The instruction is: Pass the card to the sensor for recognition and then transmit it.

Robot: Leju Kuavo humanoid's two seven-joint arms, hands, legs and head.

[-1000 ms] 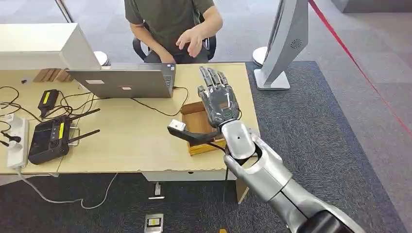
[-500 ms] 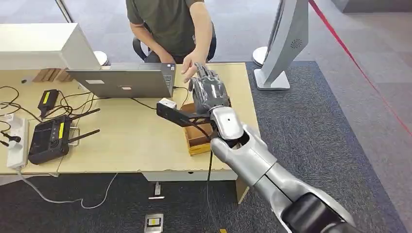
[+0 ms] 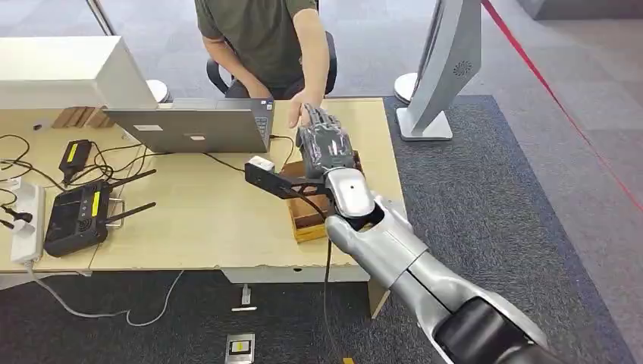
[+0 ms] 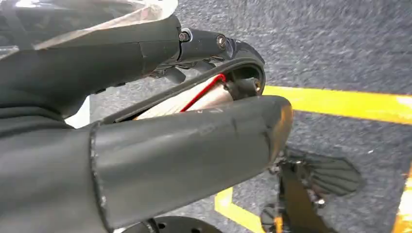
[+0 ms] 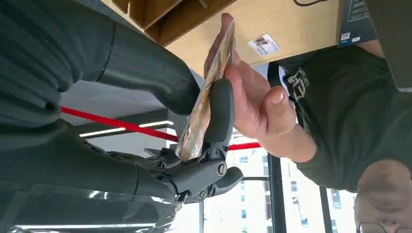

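My right hand (image 3: 327, 148) is stretched out over the far side of the desk (image 3: 197, 227), towards a seated person. In the right wrist view this hand (image 5: 145, 73) pinches a thin printed card (image 5: 204, 104) edge-on between its thick thumb and a dark finger (image 5: 219, 116). The person's hand (image 5: 252, 102) lies flat against the card's far face, with its fingertips at the card's end. From the head view that hand (image 3: 296, 114) touches my fingertips, and my hand hides the card. My left hand (image 4: 184, 145) hangs over the floor with thumb and fingers apart, holding nothing.
A small open wooden box (image 3: 307, 216) sits under my right forearm near the desk's front edge. A laptop (image 3: 189, 129) stands to its left, with cables, a black controller (image 3: 76, 216) and a power strip (image 3: 26, 220) farther left. A white stand (image 3: 443, 68) rises right of the desk.
My right arm has moved forward from above the wooden box towards the person. The person's raised hand has come down and now touches the card in my hand.
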